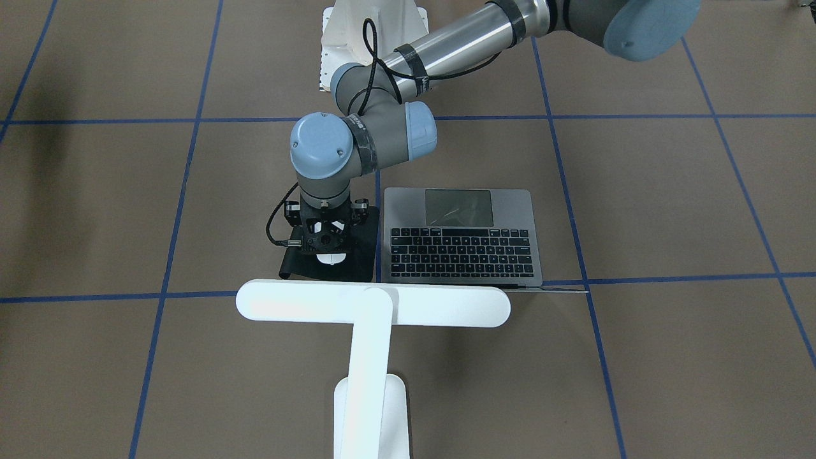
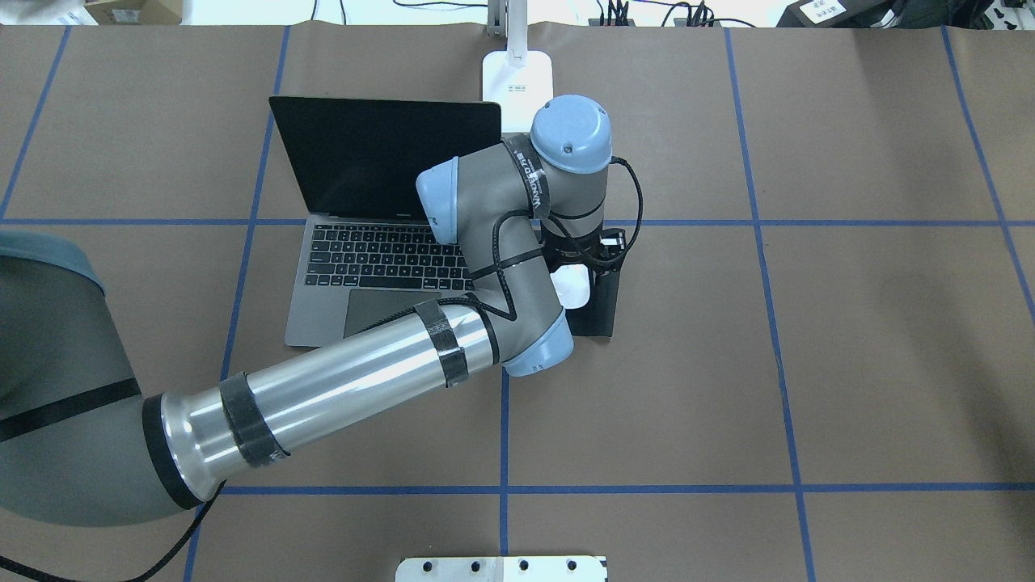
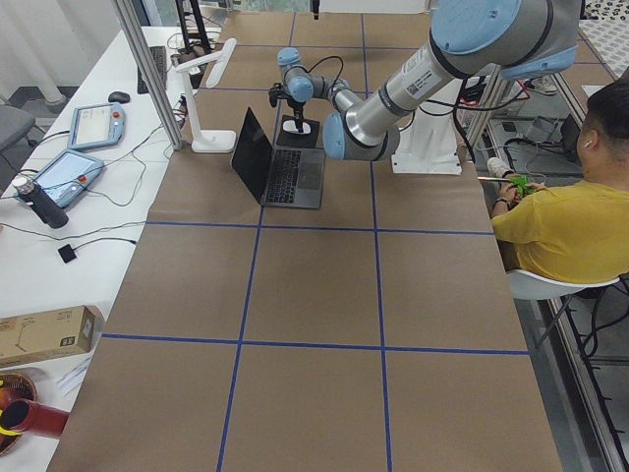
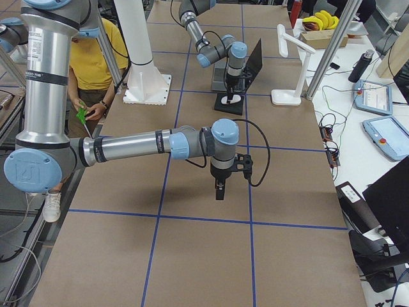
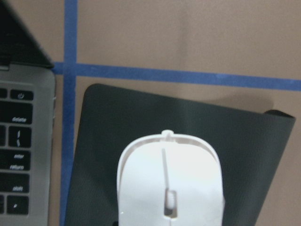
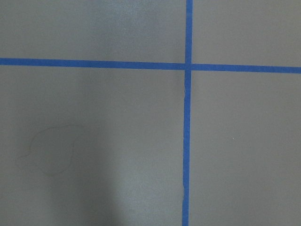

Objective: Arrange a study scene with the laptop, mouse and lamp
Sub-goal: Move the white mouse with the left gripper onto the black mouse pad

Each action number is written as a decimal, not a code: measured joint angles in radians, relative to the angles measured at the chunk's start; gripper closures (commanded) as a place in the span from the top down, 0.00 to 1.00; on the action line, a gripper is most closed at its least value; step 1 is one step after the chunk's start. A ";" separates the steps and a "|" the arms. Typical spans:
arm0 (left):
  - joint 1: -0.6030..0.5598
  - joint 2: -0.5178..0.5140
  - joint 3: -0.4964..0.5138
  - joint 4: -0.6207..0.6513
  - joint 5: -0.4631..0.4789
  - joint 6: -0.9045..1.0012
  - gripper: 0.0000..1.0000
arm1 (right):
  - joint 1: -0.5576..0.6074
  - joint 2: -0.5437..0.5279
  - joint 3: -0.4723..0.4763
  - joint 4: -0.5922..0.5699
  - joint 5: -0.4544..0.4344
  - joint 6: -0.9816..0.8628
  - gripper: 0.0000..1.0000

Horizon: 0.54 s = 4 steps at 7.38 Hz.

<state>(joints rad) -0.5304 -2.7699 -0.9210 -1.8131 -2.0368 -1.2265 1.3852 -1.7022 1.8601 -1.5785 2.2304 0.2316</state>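
The open grey laptop sits left of centre, screen facing the robot. To its right the white mouse rests on a black mouse pad. My left gripper points straight down onto the mouse. Its fingers are partly open, but I cannot tell whether they are moving. The white T-shaped lamp stands behind the laptop, with its base at the far edge. My right gripper hangs over bare brown table, away from everything; its state cannot be judged from that view.
The robot's white pedestal stands at the near edge. A person in a yellow shirt sits beside the table. A side bench with tablets and cables runs along the far edge. Blue tape lines grid the table.
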 measured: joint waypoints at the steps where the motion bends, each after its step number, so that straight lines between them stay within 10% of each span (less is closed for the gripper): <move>1: 0.009 0.002 -0.002 -0.001 0.018 0.007 1.00 | 0.000 0.001 0.000 0.000 0.000 0.000 1.00; 4: 0.006 0.048 -0.098 0.013 0.022 0.016 1.00 | 0.000 0.002 -0.001 0.000 0.000 -0.001 1.00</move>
<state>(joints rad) -0.5247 -2.7220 -1.0195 -1.7997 -2.0150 -1.2108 1.3852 -1.7002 1.8588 -1.5787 2.2304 0.2308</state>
